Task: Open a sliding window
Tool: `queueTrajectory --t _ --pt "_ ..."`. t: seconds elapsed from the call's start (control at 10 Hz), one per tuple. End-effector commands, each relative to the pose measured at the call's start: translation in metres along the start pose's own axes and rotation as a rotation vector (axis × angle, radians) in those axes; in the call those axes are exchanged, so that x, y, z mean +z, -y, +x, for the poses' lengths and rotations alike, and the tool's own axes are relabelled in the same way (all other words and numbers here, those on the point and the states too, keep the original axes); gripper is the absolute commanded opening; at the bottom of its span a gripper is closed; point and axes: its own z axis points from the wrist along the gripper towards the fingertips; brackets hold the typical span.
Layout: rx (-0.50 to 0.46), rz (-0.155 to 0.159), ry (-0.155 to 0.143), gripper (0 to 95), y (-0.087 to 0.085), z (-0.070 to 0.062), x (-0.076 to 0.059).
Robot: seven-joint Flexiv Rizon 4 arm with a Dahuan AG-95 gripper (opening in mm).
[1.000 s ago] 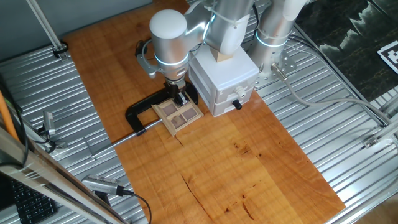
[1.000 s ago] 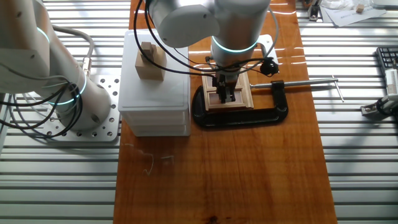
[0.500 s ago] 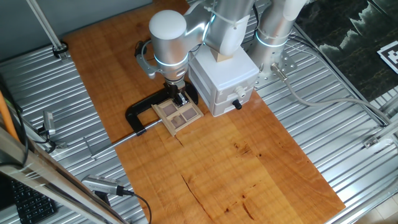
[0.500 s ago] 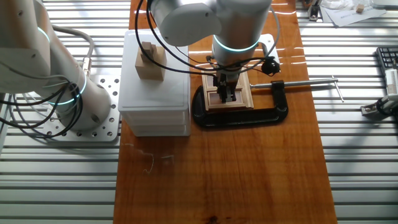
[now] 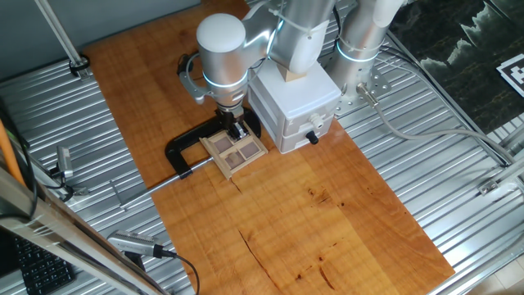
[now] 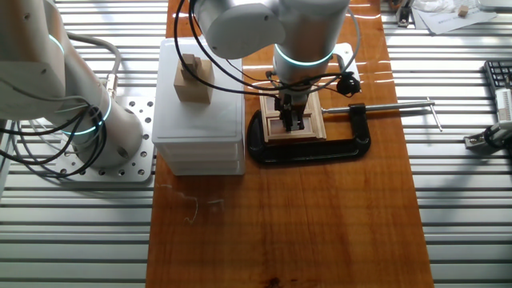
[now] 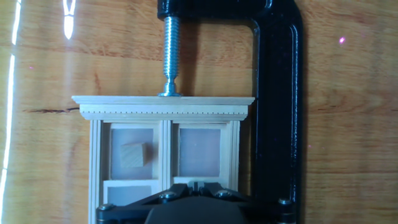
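The sliding window (image 5: 238,152) is a small light-wood frame with brown panes, lying flat on the wooden board and held by a black C-clamp (image 5: 183,147). My gripper (image 5: 237,130) stands straight above it, fingertips down on the window's right-hand sash. In the other fixed view the gripper (image 6: 293,123) covers the centre of the window (image 6: 316,122). In the hand view the window (image 7: 163,107) fills the middle, with a small wooden knob (image 7: 134,155) on its left pane. My gripper (image 7: 194,185) is at the bottom edge with its jaws together over the right-hand sash.
A white box with drawers and a black knob (image 5: 312,138) stands right beside the window, with a wooden block (image 6: 192,78) on top. The clamp's screw (image 7: 170,55) presses the window's top rail. A second arm's base (image 6: 104,132) sits behind the box.
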Motion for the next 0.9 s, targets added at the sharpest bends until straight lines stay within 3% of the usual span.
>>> queueTrajectory --t 0.1,0.9 --pt "0.0 0.001 0.004 0.0 0.0001 -0.0005 0.0007" --pt "0.003 0.003 0.008 0.0 -0.0006 -0.0032 -0.0002"
